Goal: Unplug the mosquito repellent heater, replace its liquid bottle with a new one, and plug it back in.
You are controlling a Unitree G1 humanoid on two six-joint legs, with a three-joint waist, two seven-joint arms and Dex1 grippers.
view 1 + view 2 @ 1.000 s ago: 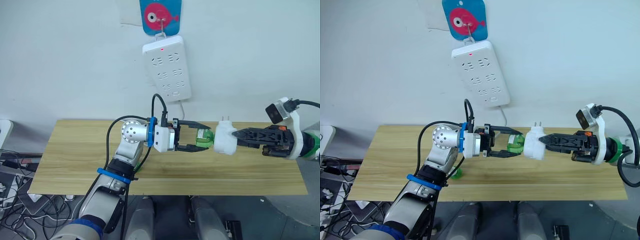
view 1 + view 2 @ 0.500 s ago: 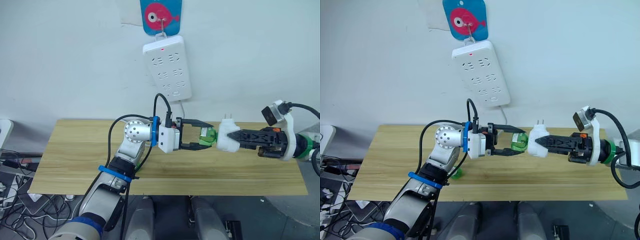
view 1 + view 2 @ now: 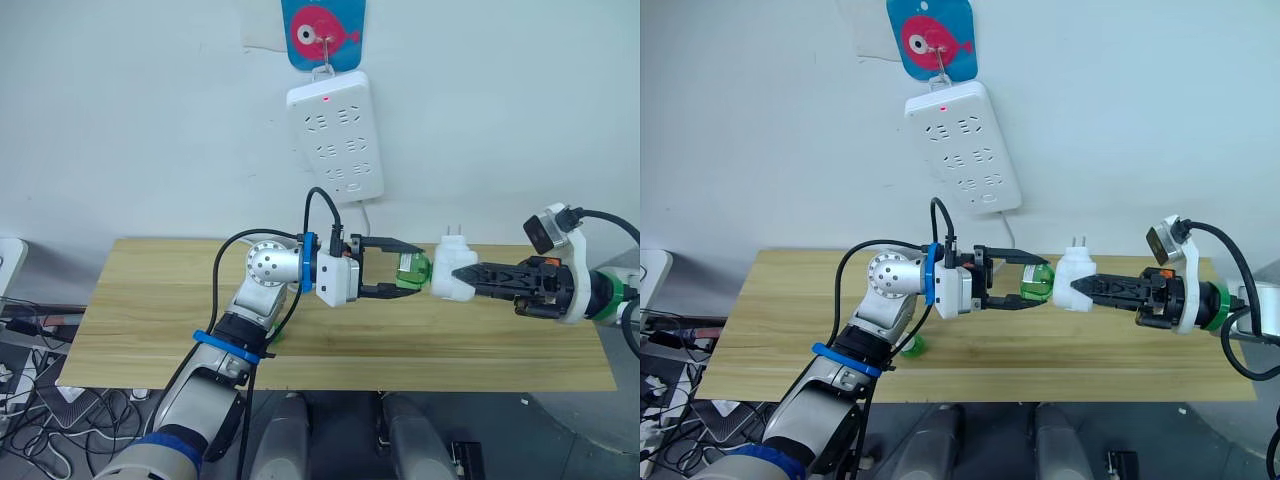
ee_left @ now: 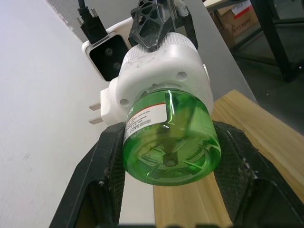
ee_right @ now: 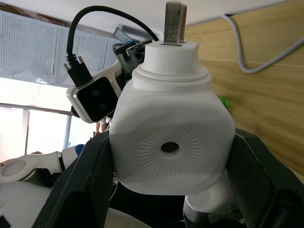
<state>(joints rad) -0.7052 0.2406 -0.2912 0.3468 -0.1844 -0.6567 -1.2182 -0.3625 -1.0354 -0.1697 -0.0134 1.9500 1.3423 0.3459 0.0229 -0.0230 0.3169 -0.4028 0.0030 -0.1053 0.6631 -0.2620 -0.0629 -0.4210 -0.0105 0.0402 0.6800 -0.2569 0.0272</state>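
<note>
Black fingers of the left gripper (image 3: 392,269) are clamped on either side of the green liquid bottle (image 3: 412,271), whose clear base fills the space between them in the left wrist view (image 4: 167,142). The bottle's neck sits in the mosquito repellent heater (image 3: 452,271), a white rounded unit with its two prongs pointing up, and the right gripper (image 3: 468,280) pinches the heater from the opposite side; in the right wrist view the vent hole of the heater (image 5: 169,147) faces the camera between the two black fingers. Both are held in the air above the wooden tabletop (image 3: 150,300), over its far edge and right of centre. Compared with a second ago, the pair has barely moved: bottle and heater already touched then, and they still touch now. A small green item (image 3: 913,345) lies on the tabletop behind the left arm. On the wall above hangs the white power strip (image 3: 335,135), red light on, under a blue fish hook (image 3: 322,32), unchanged.
</note>
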